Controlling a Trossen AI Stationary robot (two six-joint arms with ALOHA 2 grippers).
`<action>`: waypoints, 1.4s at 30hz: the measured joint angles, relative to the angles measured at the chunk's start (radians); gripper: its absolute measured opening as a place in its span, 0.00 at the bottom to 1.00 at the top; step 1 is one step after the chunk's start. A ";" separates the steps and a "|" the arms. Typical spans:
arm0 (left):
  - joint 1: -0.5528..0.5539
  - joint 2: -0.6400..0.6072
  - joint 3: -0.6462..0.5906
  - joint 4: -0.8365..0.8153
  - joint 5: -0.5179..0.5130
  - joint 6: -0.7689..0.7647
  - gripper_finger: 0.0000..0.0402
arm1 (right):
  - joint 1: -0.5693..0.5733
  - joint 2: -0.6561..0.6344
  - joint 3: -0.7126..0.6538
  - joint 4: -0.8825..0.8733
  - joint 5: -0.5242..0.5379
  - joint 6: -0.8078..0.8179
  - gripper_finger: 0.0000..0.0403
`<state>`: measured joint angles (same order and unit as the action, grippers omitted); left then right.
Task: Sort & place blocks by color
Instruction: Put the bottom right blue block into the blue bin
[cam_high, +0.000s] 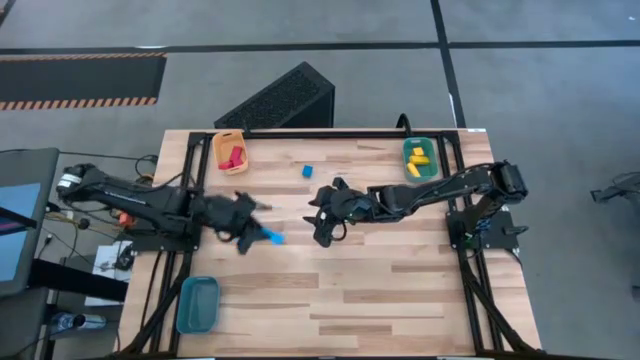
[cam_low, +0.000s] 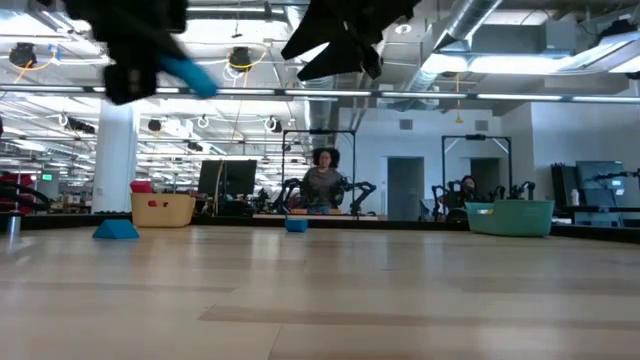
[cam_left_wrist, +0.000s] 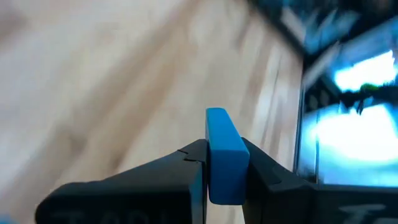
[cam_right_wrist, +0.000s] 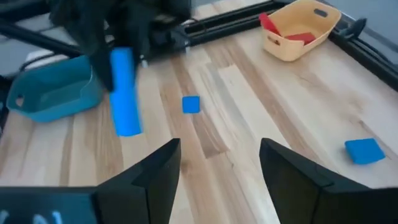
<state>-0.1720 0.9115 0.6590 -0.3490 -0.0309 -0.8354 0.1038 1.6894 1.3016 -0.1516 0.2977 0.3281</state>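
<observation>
My left gripper (cam_high: 250, 228) hovers over the table's left middle, shut on a blue bar block (cam_high: 271, 236), which also shows in the right wrist view as the blue bar (cam_right_wrist: 124, 93). My right gripper (cam_high: 322, 222) is open near the table's centre and holds nothing; its open fingers (cam_right_wrist: 221, 149) face the left arm. A blue cube (cam_high: 308, 172) lies flat on the wood toward the far edge. The right wrist view shows two loose blue blocks on the table, a small one (cam_right_wrist: 191, 104) and a nearer one (cam_right_wrist: 364, 150). My left gripper pinches the blue bar between its two fingers, one on each broad side (cam_left_wrist: 208, 171). It grips the bar's upper end (cam_right_wrist: 118, 59), coming slanting down from the table's left. The rest of the bar juts out past the fingertips, lifted clear of the table (cam_low: 190, 75).
An orange bin (cam_high: 230, 152) with red blocks sits at the far left, and a green bin (cam_high: 420, 158) with yellow blocks at the far right. A blue bin (cam_high: 197, 303) stands by the near left edge. Bare wood stretches across the near half. People sit beyond the table.
</observation>
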 joint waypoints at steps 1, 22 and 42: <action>-0.035 -0.010 0.000 -0.048 0.005 -0.021 0.07 | -0.002 0.000 0.000 0.001 -0.001 0.014 0.59; -0.790 0.013 0.000 -0.420 0.207 -0.756 0.07 | 0.056 0.217 -0.001 0.080 -0.151 0.249 0.55; -0.856 0.265 0.000 -0.416 0.250 -0.819 0.15 | 0.016 0.202 -0.001 0.082 -0.177 0.184 0.55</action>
<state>-1.0283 1.1766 0.6586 -0.7647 0.2193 -1.6544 0.1200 1.8915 1.3006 -0.0695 0.1211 0.5116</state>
